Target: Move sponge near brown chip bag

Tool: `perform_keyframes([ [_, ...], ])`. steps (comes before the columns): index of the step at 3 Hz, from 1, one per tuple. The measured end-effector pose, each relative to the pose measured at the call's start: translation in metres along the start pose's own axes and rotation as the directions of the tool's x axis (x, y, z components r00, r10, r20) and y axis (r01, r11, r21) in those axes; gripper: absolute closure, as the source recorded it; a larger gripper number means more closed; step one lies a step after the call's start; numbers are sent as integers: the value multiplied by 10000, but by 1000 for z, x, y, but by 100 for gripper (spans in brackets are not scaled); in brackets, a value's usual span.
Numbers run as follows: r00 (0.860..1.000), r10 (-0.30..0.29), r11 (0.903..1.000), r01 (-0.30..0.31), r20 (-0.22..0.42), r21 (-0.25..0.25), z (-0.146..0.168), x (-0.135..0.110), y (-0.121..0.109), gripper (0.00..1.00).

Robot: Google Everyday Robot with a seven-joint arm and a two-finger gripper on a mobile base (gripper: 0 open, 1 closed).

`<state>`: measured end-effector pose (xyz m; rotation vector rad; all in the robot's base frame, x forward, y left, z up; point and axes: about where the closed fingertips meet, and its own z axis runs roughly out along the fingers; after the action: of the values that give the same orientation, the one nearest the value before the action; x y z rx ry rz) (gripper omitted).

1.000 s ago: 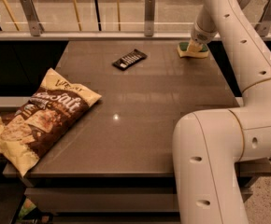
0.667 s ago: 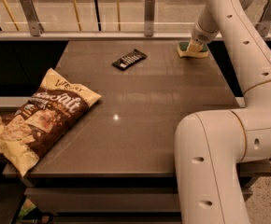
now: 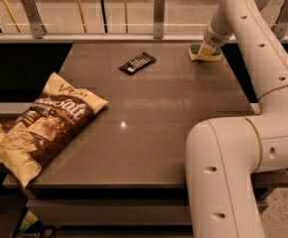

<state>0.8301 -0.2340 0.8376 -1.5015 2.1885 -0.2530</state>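
The sponge [image 3: 199, 52], pale yellow with a dark green top, lies at the far right corner of the table. The gripper [image 3: 209, 49] comes down onto it from the right and covers part of it. The brown chip bag [image 3: 39, 125], cream-yellow with a dark brown band and white lettering, lies at the table's near left and hangs over the left edge. The sponge and the bag are far apart, at opposite corners.
A flat dark wrapped bar [image 3: 137, 62] lies on the brown table [image 3: 154, 128] at the far middle. The white arm [image 3: 238, 148] fills the right side from the near edge up. A railing with metal posts [image 3: 158, 15] runs behind the far edge.
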Motion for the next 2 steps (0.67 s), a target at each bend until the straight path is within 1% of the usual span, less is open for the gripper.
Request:
perform_keyframes([
  [1,9993,-7,9996,18,-380,294,-19,-5,-6,100],
  [2,9976,37,9979,8,-690,648,-45,-10,-12,100],
])
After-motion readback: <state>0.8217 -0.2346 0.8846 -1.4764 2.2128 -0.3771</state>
